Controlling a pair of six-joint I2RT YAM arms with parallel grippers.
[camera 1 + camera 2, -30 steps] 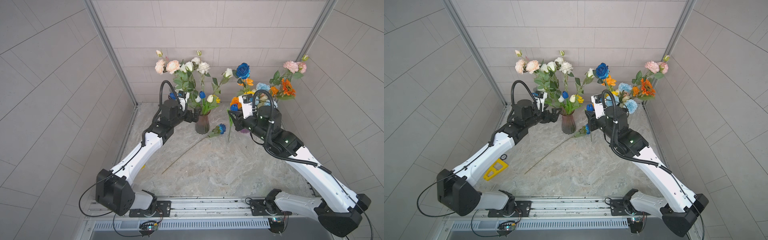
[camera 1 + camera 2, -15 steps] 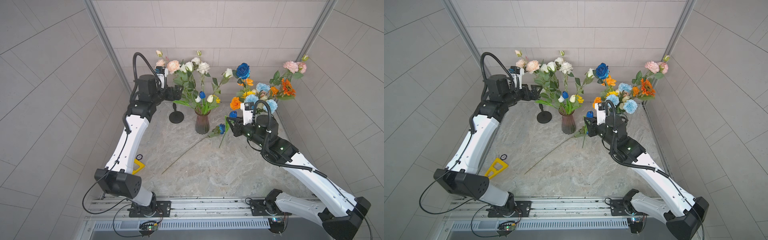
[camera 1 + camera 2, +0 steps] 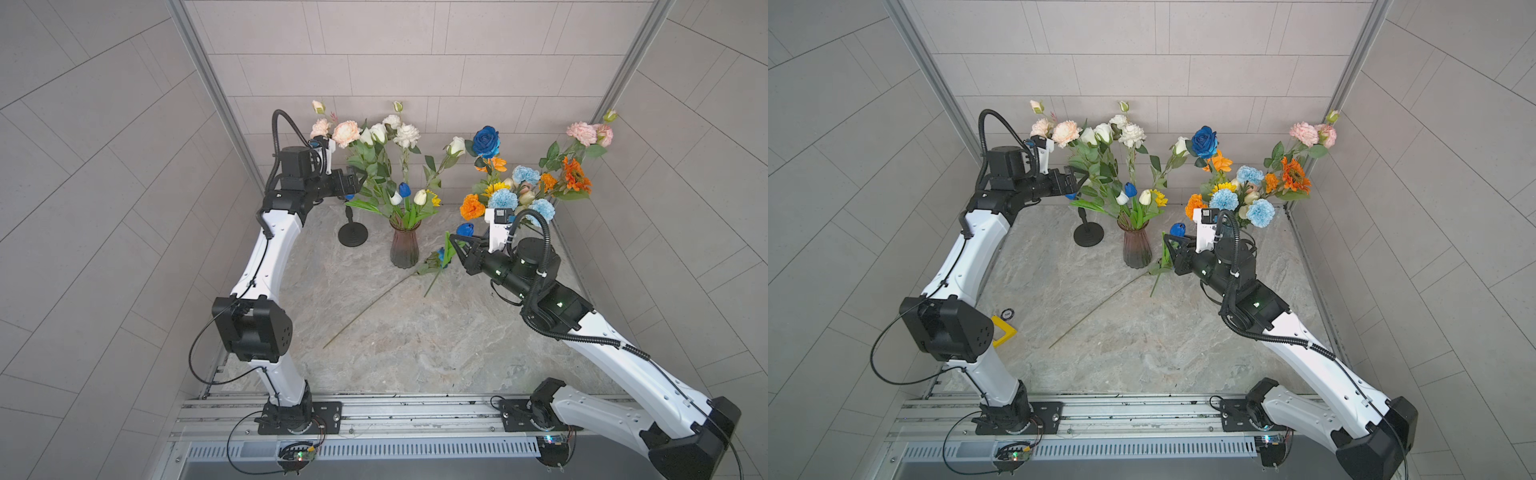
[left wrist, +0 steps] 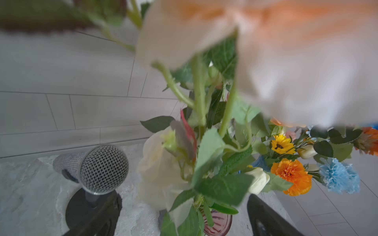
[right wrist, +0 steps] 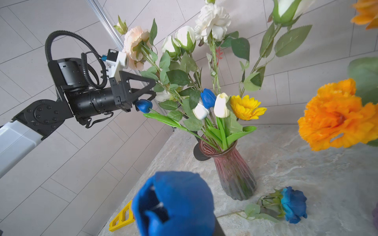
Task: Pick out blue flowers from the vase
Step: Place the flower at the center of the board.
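Desk (image 3: 415, 353) carries a ribbed pink vase (image 3: 404, 249). A deep blue rose (image 5: 294, 204) lies on the desk beside it, long stem outstretched. Left pincer (image 5: 153, 88), jaws spread wide, sits among vase leaves just beside a dark blue tulip (image 5: 144, 105). Right pincer (image 3: 455, 249) clenches the green stem of a second tulip (image 3: 464, 229), clear of the vase.

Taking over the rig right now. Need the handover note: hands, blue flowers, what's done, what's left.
Left hand: open, empty, right beside a vase tulip, not gripping it.
Right hand: shut on the held tulip by its stem.
Done: loose blue rose lies on the table beside the glass vase.
Left: set the held tulip down; pull the vase tulip and the other tulip; then the standing blue rose and three pale blue carnations.
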